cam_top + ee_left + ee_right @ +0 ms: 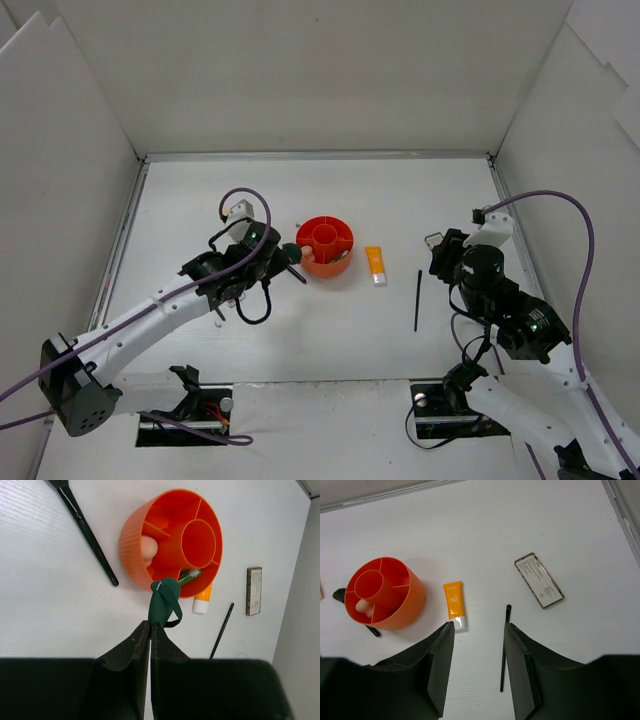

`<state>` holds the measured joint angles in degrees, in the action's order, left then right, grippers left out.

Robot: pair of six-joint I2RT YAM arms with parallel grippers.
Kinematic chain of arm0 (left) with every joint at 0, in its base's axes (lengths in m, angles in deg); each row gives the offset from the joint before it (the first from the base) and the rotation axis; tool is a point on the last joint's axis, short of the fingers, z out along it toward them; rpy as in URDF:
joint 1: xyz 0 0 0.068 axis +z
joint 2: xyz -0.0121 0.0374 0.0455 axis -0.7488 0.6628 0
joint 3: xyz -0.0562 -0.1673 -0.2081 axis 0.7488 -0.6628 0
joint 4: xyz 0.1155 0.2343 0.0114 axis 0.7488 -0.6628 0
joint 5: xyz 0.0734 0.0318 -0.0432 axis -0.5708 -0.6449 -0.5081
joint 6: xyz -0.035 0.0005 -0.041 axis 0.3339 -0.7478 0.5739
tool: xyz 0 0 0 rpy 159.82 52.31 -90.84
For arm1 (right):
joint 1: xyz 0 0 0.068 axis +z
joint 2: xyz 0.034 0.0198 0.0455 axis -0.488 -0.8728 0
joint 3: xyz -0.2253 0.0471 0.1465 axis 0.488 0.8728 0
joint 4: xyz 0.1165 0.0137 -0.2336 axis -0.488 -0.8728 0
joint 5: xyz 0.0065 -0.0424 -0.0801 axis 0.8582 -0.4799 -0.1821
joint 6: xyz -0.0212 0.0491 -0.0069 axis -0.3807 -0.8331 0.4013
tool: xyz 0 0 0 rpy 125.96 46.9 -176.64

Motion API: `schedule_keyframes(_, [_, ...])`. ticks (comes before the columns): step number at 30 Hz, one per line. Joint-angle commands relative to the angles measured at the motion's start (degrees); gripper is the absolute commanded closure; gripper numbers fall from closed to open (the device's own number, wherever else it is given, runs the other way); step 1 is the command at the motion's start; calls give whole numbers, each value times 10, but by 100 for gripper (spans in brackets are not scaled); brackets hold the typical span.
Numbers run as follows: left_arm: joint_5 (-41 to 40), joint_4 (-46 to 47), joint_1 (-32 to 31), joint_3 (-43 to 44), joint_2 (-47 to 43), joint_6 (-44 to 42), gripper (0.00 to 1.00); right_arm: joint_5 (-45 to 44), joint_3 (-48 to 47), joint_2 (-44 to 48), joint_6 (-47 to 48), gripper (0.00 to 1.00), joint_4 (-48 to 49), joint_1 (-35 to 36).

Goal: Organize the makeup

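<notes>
My left gripper (150, 625) is shut on the dark green puff (164, 602) and holds it at the near rim of the red-orange holder (172, 540). In the holder's compartments lie a beige sponge (149, 550) and a small green tube (189, 575). The orange tube (455, 605) lies just right of the holder (325, 245). A thin black brush (504, 650) and the palette (539, 580) lie further right. My right gripper (479, 625) hovers open over the table, near the palette, holding nothing.
A thicker black brush (87, 532) lies on the table left of the holder, close to my left gripper (285, 252). White walls enclose the table on three sides. The palette (434, 241) sits right beside my right gripper (443, 262).
</notes>
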<state>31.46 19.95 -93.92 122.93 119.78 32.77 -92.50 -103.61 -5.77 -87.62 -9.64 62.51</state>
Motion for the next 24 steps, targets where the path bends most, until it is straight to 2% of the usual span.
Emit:
schedule_keyframes(1, [10, -16, 26, 60, 31, -8, 100, -14, 2, 1, -7, 59, 29, -5])
schedule_keyframes(9, [87, -6, 66, 114, 117, -16, 100, -15, 10, 2, -8, 59, 31, -7])
schedule_keyframes(24, [155, -15, 83, 188, 248, -1, 100, -20, 21, 8, -8, 59, 33, -6])
